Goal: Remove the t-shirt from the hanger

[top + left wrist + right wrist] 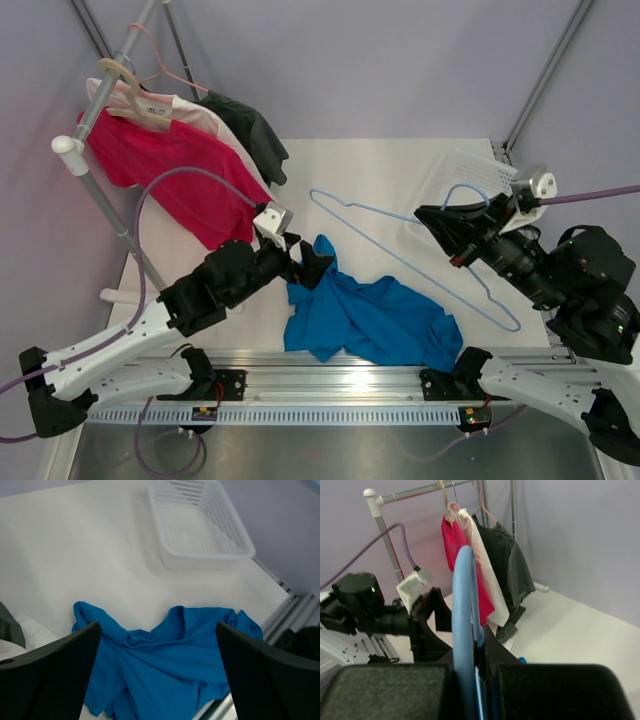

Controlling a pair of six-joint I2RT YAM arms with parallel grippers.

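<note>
**Blue t-shirt down, hanger bare**

On the bench we see the t-shirt crumpled just beneath and ahead of our left hand, which is spread wide and holds nothing. Our right hand is clamped tight on the hanger's wire.

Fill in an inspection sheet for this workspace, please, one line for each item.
Surface: white table.
Job's things: t-shirt crumpled at the near edge, off the hanger; hanger bare, at the right.
Clutter: white basket back right; rack with three shirts back left.
Grippers: left gripper open over the t-shirt; right gripper shut on the hanger.
Cables: purple cable on each arm.
Surroundings: plain lilac walls; nothing else seen.
</note>
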